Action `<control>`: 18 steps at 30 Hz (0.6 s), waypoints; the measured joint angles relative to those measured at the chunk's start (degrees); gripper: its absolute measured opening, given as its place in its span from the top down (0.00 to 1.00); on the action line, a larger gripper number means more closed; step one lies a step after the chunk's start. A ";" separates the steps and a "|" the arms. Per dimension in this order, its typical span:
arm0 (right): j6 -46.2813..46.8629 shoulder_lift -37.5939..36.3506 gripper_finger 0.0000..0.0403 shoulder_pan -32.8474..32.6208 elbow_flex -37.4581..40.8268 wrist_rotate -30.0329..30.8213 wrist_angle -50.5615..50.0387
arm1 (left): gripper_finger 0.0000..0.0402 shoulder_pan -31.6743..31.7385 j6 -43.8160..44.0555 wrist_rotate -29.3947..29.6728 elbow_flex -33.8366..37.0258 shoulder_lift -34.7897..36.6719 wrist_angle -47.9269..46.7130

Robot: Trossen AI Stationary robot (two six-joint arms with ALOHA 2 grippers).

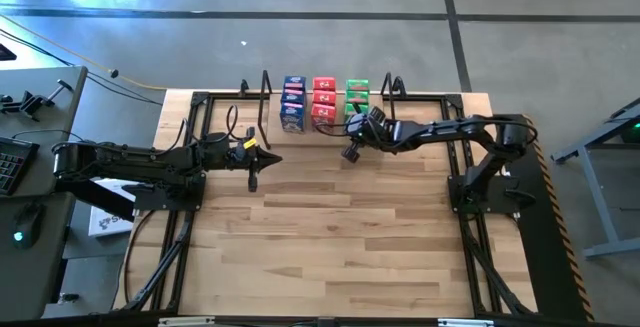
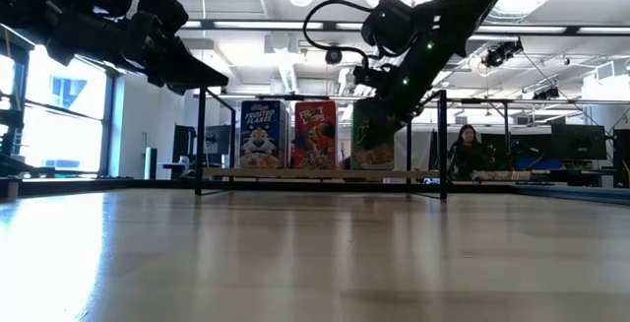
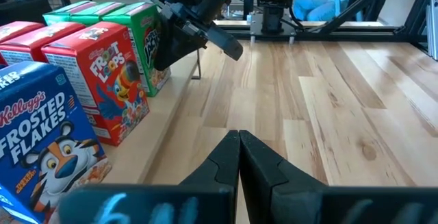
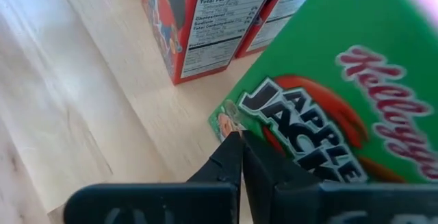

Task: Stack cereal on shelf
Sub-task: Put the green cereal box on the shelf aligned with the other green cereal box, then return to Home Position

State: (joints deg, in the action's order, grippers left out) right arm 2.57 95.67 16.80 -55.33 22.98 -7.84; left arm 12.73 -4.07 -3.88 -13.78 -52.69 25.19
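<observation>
Progress: Nine cereal boxes stand in three rows on the shelf (image 1: 400, 97) at the table's far edge: blue boxes (image 1: 293, 104), red boxes (image 1: 324, 102) beside them, green boxes (image 1: 357, 95) at the end nearest the right arm. By the look of it the stacking is all but done; no box lies off the shelf.

Right gripper: The right gripper (image 4: 239, 157) sits with its fingers pressed together, empty, its tips right at the printed front of the foremost green box (image 4: 342, 101), just in front of the shelf.

Left gripper: The left gripper (image 3: 239, 157), fingers likewise closed on nothing, hangs near the blue end of the shelf, a little out over the table (image 1: 330, 237).

Open room: On the near side of the shelf the plank top is bare, giving both arms wide space to pull back.

Edges: The shelf's black wire ends flank the rows; the right arm is close to the green-side one.

Background: A person (image 2: 467, 152) sits beyond the shelf.
</observation>
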 joint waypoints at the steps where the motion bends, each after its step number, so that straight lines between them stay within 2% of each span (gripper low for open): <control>1: -0.02 -0.17 1.00 -0.25 -0.02 0.00 -0.19 | 1.00 0.00 0.16 0.00 0.00 0.00 -0.04; 10: -0.68 -8.46 1.00 -6.52 -0.11 4.13 -0.60 | 1.00 0.00 1.62 -3.03 0.00 1.48 -0.43; 18: -1.56 -10.66 1.00 -14.94 0.97 2.41 -0.78 | 1.00 0.00 4.06 -10.06 -0.05 9.20 -1.74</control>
State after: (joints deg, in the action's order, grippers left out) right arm 1.01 85.01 1.87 -54.36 25.39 -8.62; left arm 12.73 -0.01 -13.93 -13.83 -43.49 23.45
